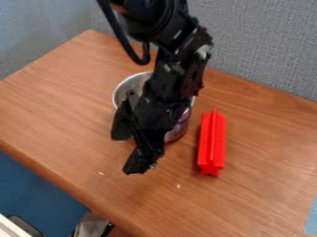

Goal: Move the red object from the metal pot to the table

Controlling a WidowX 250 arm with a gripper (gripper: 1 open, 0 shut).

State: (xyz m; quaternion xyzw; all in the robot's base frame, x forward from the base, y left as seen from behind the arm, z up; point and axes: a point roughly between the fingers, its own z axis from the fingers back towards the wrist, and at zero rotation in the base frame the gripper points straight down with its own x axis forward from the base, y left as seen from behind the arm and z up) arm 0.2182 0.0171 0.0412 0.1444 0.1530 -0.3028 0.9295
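Red object is what we are tracking, and we are finding it lying flat on the table, not in the metal pot. It is resting just right of the pot, apart from its wall, with its long axis running near to far and leaning only slightly off that line.

We are seeing the gripper hanging over the bare wood on the near side of the pot, pointing steeply down. Its jaws are standing wide apart and we are seeing nothing between them; the claw is holding nothing.

Relative to the claw, the block is lying to the right and a little farther back, near but clearly apart, with open tabletop between them. Its length is running roughly alongside the arm's dark body rather than across it.

We are seeing no transfer made so far: the block is on the wood and the claw is free of it. We cannot tell whether anything is sitting inside the pot, since the arm is covering most of its mouth.
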